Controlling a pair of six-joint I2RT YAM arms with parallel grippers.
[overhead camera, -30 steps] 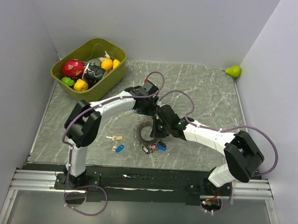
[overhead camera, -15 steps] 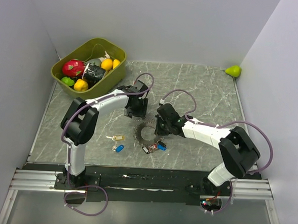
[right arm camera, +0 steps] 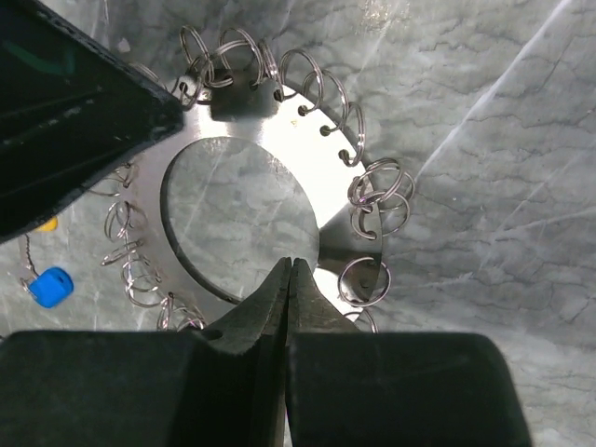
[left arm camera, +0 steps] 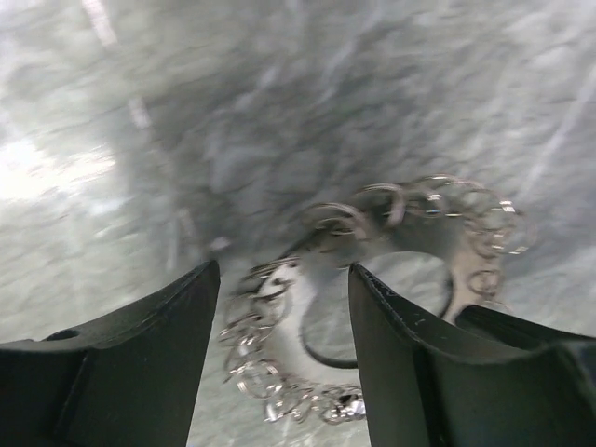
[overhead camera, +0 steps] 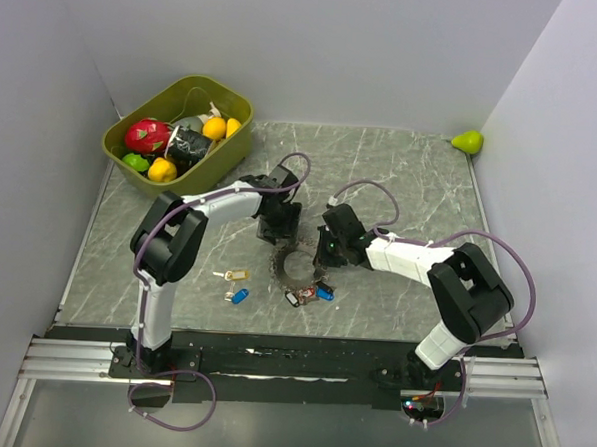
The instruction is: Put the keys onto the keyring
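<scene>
The keyring (overhead camera: 294, 267) is a flat silvery disc with a round hole and several small wire loops along its rim, lying mid-table. My left gripper (overhead camera: 278, 228) is open just above its far-left rim; in the left wrist view the gripper (left arm camera: 284, 275) straddles the looped edge of the keyring (left arm camera: 400, 223). My right gripper (overhead camera: 327, 251) is shut; in the right wrist view its tips (right arm camera: 291, 263) rest at the inner rim of the keyring (right arm camera: 326, 168). Loose keys lie nearby: a beige one (overhead camera: 235, 274), a blue one (overhead camera: 239, 296), a red-brown one (overhead camera: 297, 298) and a second blue one (overhead camera: 324, 292).
An olive bin (overhead camera: 235, 105) of toy fruit stands at the back left. A green pear (overhead camera: 468, 141) lies in the far right corner. Grey walls close in the marble table (overhead camera: 420, 190) on three sides.
My left gripper swung a little left, then came down to the keyring's far-left rim. My right arm's elbow drew in while its gripper stayed at the keyring. The keys have not moved.
</scene>
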